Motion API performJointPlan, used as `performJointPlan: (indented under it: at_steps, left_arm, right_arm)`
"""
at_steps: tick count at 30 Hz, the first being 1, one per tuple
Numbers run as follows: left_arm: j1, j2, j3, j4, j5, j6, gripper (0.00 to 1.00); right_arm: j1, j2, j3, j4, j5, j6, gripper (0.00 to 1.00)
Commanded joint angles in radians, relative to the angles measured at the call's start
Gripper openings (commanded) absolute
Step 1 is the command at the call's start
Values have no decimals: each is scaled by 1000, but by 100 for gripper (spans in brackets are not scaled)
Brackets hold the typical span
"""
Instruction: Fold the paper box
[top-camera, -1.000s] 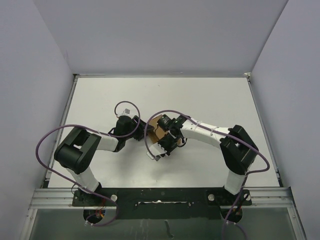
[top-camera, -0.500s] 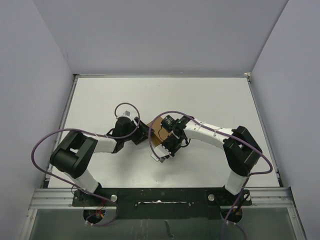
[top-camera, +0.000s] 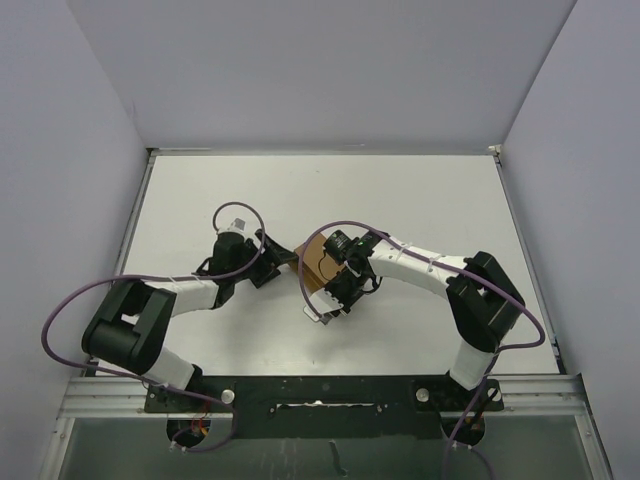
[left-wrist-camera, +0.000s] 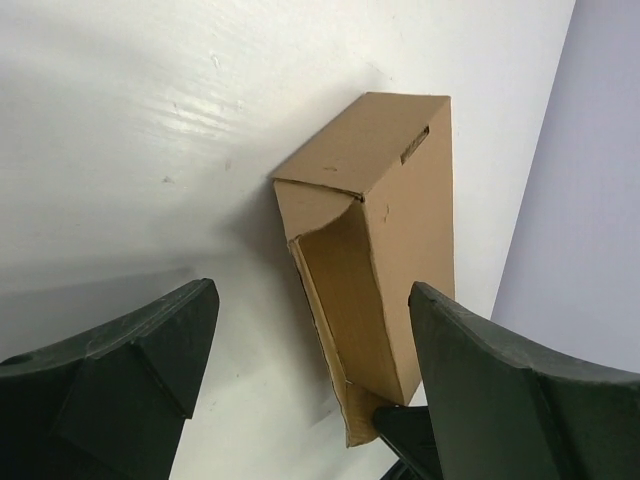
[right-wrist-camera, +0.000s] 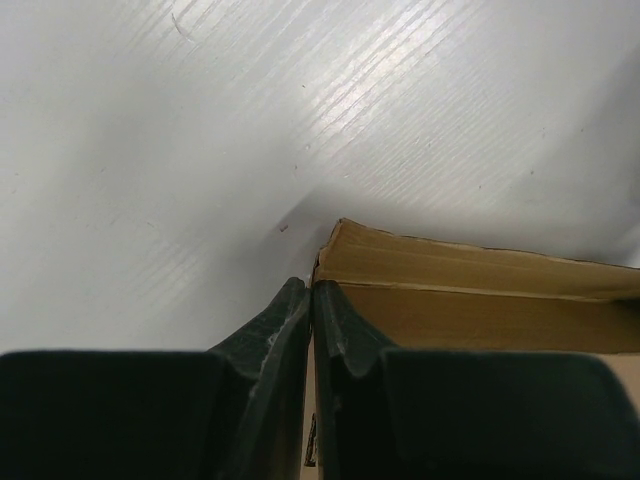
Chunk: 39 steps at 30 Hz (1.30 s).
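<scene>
Since a second ago our left gripper (top-camera: 271, 268) has swung leftward; it gapes wide, clear of the paper box (left-wrist-camera: 388, 215) on the desk (top-camera: 430, 195). Our right gripper (right-wrist-camera: 311, 298) pinches one box wall, its wrist hiding most of the box from above.

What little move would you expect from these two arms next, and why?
Probably the left pincer should ease forward toward the paper box. It is open and touching nothing, while one long side of the box gapes. The right pincer looks shut on a box edge, steadying it.
</scene>
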Motion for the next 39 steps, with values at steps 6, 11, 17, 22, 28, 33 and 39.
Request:
performJointPlan:
  at_steps: [6, 11, 17, 22, 28, 33, 39]
  left_arm:
    - [45, 97, 96, 123, 84, 67, 77]
    - [43, 187, 150, 146, 120, 78, 78]
    - [41, 215, 163, 84, 103, 93, 71]
    - [41, 234, 151, 57, 98, 119, 59]
    - [40, 243, 125, 57, 93, 134, 55]
    - [38, 237, 107, 54, 89, 136, 55]
    - [24, 241, 95, 55, 82, 136, 53]
  right_arm:
    - [-1, -28, 6, -21, -40, -21, 6]
    - [3, -22, 7, -20, -40, -23, 6]
    - [6, -22, 15, -14, -42, -25, 6]
    - [18, -7, 34, -20, -38, -35, 7]
    - [30, 19, 61, -28, -27, -32, 7]
    - [45, 42, 96, -28, -35, -9, 6]
    - [57, 68, 135, -23, -50, 44, 6]
